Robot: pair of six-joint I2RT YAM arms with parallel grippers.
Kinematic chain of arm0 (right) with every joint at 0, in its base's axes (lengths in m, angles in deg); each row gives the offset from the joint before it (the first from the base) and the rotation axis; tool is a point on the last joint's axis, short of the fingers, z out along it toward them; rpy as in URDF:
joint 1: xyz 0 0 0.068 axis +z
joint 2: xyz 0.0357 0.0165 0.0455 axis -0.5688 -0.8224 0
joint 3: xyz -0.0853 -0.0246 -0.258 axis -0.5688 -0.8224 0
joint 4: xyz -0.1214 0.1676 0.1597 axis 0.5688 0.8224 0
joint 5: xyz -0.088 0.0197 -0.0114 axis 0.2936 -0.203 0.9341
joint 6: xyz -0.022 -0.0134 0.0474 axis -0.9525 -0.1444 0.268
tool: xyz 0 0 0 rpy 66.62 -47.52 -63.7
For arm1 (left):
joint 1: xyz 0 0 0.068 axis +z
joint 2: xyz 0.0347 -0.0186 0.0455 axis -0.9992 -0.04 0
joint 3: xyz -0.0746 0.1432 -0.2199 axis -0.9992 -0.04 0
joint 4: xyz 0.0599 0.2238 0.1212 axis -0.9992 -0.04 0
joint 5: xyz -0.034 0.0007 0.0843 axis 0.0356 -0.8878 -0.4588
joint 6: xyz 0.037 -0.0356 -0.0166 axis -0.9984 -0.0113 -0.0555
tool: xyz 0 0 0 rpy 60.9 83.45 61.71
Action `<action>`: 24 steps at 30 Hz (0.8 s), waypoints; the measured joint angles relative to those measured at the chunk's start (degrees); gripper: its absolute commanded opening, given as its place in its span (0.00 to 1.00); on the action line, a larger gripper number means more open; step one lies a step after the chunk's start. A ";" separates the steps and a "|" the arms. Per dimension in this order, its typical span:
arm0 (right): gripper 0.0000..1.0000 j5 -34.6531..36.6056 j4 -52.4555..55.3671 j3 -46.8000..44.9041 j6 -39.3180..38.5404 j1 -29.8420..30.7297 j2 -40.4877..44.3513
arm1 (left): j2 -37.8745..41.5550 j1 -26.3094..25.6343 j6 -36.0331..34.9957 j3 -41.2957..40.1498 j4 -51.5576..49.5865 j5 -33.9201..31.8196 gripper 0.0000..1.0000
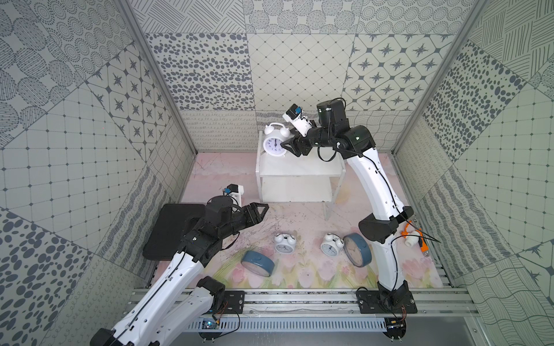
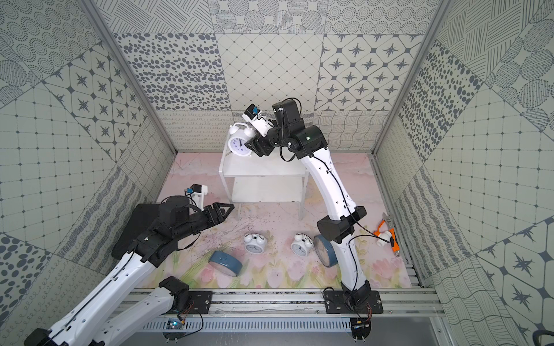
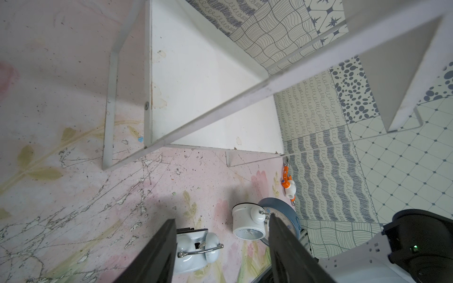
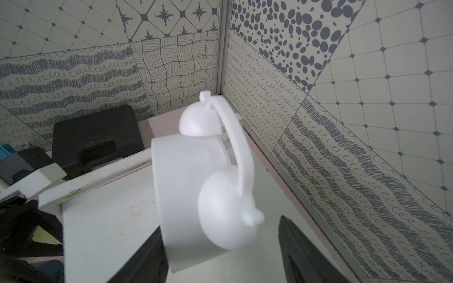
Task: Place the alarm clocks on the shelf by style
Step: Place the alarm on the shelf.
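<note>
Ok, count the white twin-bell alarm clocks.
3 white twin-bell clocks: one on the top board of the white two-tier shelf, two on the floral mat: one mid-mat, one beside a blue round clock. The right arm may hide more.

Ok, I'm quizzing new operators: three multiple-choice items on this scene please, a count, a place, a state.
1. Blue clocks on the mat: A one, B two, C three.
2. The white clock by the right gripper is: A on the shelf's top tier, B on its lower tier, C on the mat.
3. The left gripper is: A open and empty, B shut on a clock, C shut and empty.
Answers: B, two blue cases lie there; A, it rests on the top board; A, its jaws stand apart around nothing.
</note>
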 measured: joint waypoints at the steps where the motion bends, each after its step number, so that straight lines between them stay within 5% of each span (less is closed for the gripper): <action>1: 0.73 0.28 -0.13 0.00 0.11 0.00 0.00 | 0.04 0.00 -0.02 0.00 -0.02 0.00 0.63; 13: 0.83 2.86 -0.81 0.00 1.73 0.20 0.02 | 0.17 0.00 -0.11 0.02 -0.09 0.00 0.66; 19: 0.83 13.18 1.88 -1.05 4.31 3.06 3.17 | -0.50 0.00 -0.11 0.63 -0.66 0.02 0.69; 22: 0.83 19.30 4.39 -7.21 5.38 7.04 10.34 | -1.05 0.00 0.00 0.85 -0.66 0.15 0.67; 24: 0.85 23.78 2.54 -19.54 6.40 11.19 19.30 | -1.70 0.00 0.46 0.81 -0.57 0.59 0.66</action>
